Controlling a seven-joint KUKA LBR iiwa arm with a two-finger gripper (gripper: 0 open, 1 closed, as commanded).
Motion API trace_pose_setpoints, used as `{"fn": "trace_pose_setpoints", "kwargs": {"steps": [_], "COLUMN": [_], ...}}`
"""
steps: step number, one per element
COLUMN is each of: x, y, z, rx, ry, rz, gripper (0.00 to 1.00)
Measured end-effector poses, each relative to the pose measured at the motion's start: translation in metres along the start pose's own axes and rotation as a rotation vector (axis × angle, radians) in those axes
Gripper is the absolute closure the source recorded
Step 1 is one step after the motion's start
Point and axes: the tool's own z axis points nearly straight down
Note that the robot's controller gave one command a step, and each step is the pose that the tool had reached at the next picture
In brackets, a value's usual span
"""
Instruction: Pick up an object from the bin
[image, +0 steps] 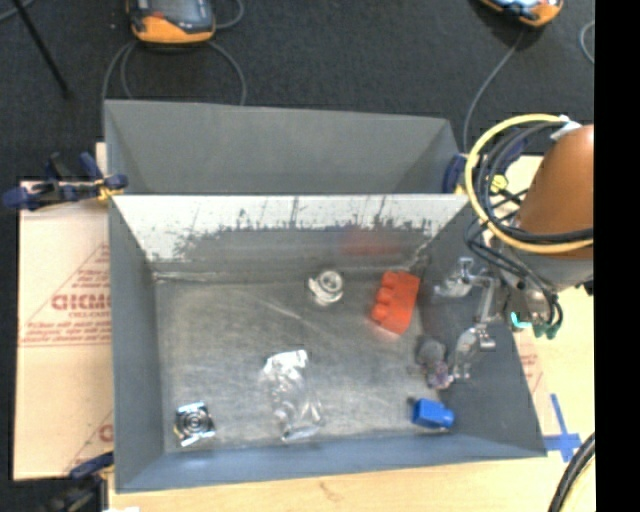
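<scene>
"Lying where, that thing nearest your claw (447, 372)?"

"It's a small dark grey lump (431, 352) on the floor at the right side of the bin (135, 350), close to the right wall. My claw is down just beside it, on its right and a little toward the front wall. Whether the two touch, I cannot tell."

"Have you got hold of it?"

"I cannot tell how far my claw is open, and what it has hold of, if anything, I cannot make out."

"And round about?"

"A red block (395, 301) lies just behind the lump, toward the back wall. A small blue piece (432, 413) lies just in front of it, near the front right corner. Farther left, a round white and silver thing (325, 287) sits near the back. A crumpled bit of clear plastic (290, 392) lies mid-floor toward the front. A shiny metal thing (193, 422) sits in the front left corner, well apart from my claw."
</scene>
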Motion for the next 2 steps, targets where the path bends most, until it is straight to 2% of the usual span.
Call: {"fn": "trace_pose_setpoints", "kwargs": {"steps": [1,2], "x": [0.047,0.032], "y": [0.086,0.168], "z": [0.107,0.103], "rx": [-0.003,-0.005], "ry": [0.002,-0.009], "rz": [-0.265,-0.31], "gripper": [0.0,0.0]}}
